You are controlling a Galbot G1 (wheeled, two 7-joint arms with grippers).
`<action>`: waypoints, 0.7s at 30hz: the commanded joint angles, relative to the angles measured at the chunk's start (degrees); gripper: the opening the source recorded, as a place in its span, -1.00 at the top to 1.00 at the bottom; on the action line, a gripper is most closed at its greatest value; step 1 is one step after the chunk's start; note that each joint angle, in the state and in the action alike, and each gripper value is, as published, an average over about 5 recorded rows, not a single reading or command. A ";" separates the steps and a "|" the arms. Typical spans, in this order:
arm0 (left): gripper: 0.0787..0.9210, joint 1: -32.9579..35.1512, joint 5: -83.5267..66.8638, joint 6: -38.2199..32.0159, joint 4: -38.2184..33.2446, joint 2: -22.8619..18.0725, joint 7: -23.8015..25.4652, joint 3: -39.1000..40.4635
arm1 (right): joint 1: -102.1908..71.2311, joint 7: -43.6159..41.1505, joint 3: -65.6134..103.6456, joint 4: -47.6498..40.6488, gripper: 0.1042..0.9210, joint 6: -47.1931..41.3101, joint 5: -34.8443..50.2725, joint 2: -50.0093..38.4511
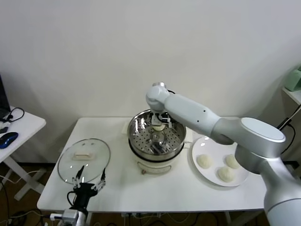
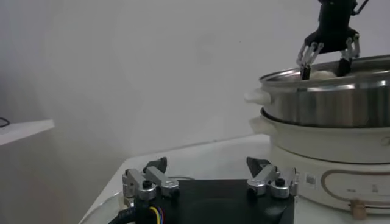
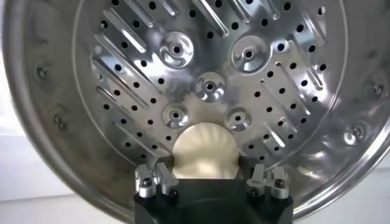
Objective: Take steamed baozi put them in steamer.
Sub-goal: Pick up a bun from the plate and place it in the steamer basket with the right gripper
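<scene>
You had the left tool [image 1: 89, 180] parked at the bench's [image 1: 117, 188] near edge, fingers apart, holding nothing, just before the glass lid [image 1: 84, 158]. Three baozi [image 1: 204, 161] sat on the plate [image 1: 200, 143] to the right. In the middle stood the steamer [image 1: 156, 140]. Your right tool [image 3: 210, 180] hung inside its far side, fingers apart astride a fourth baozi [image 3: 204, 151] lying on the perforated tray [image 3: 210, 73].

Plain white wall [image 1: 94, 47], white table [image 1: 117, 188] — second white table [image 1: 23, 125] alongside
</scene>
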 commanded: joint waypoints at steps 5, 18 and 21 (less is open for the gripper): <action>-0.77 -0.09 0.12 0.19 0.22 -0.22 -0.25 -0.05 | -0.26 0.44 0.13 -1.78 -0.70 0.42 1.04 0.62; -0.77 -0.43 -0.03 0.29 0.19 -0.22 -0.42 0.04 | 8.88 -5.67 -2.50 8.83 -0.76 -0.44 15.76 -6.44; -0.77 -0.64 -0.82 0.00 -0.12 -0.18 -0.23 0.29 | 14.16 -7.11 -4.76 12.42 -0.76 -4.37 24.91 -11.40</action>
